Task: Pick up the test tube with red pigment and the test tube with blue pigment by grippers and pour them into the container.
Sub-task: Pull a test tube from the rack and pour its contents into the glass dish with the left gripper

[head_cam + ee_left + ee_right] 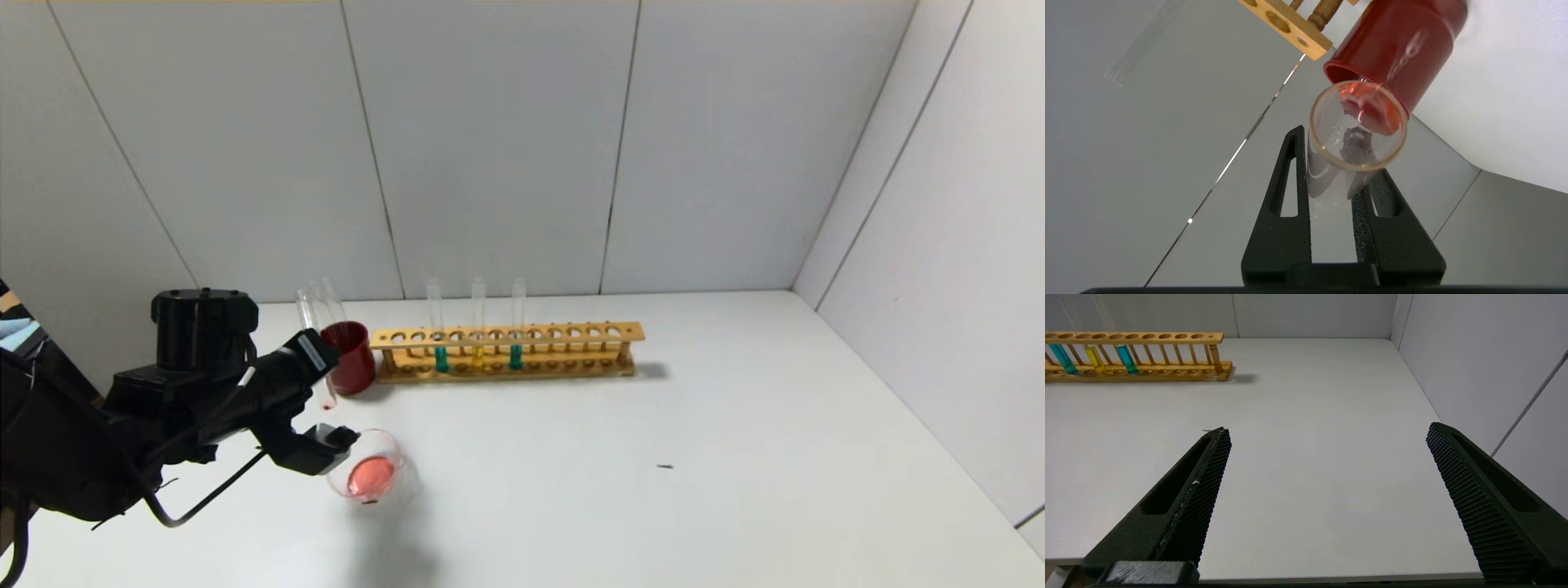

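the left hand (1331, 183) is clamped on the red tube (317, 343), nearly drained, upright near the red cup (351, 357). red liquid sits in the dish (371, 476), so the red pour looks done. next: put it in the red cup; the right hand (1327, 498), open wide, takes a blue tube (517, 335).
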{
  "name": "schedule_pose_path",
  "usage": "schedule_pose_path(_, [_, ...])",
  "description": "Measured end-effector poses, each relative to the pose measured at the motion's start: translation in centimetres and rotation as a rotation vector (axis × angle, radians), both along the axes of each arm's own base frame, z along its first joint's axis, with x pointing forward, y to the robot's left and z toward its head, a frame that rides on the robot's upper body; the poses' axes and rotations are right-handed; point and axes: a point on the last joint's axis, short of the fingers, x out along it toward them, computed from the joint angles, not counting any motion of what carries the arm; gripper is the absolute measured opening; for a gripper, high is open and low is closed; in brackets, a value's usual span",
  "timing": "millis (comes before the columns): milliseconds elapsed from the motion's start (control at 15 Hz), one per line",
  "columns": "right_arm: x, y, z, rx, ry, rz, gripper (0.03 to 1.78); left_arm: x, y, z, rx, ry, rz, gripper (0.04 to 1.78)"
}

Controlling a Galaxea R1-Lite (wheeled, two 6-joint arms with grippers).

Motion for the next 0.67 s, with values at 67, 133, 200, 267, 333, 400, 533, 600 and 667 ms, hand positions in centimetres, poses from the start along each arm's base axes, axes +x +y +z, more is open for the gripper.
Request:
schedule_pose_path(67, [0.0, 0.0, 0.0, 0.000, 0.000, 0.000, 1.75, 0.0, 0.0, 0.0, 0.000, 0.000, 0.000, 0.33])
schedule_pose_path(133, [0.0, 0.0, 0.0, 0.000, 0.000, 0.000, 1.75, 0.0, 0.0, 0.0, 0.004, -0.001, -0.003, 0.33])
schedule_pose_path(200, [0.0, 0.0, 0.0, 0.000, 0.000, 0.000, 1.75, 0.0, 0.0, 0.0, 0.009, -0.002, -0.005, 0.33])
schedule_pose_path(267, [0.0, 0.0, 0.0, 0.000, 0.000, 0.000, 1.75, 0.0, 0.0, 0.0, 0.011, -0.005, -0.007, 0.33])
schedule_pose_path(333, [0.0, 0.0, 0.0, 0.000, 0.000, 0.000, 1.75, -0.1, 0.0, 0.1, 0.010, -0.009, -0.007, 0.33])
schedule_pose_path(400, [0.0, 0.0, 0.0, 0.000, 0.000, 0.000, 1.75, -0.2, 0.0, 0.3, 0.007, -0.015, -0.006, 0.33])
schedule_pose_path(533, [0.0, 0.0, 0.0, 0.000, 0.000, 0.000, 1.75, -0.4, 0.0, 0.8, -0.055, -0.025, 0.020, 0.33])
schedule_pose_path(600, [0.0, 0.0, 0.0, 0.000, 0.000, 0.000, 1.75, -0.4, 0.1, 1.2, -0.125, -0.036, 0.050, 0.33])
schedule_pose_path(667, [0.0, 0.0, 0.0, 0.000, 0.000, 0.000, 1.75, -0.5, 0.1, 1.8, -0.218, -0.057, 0.093, 0.33])
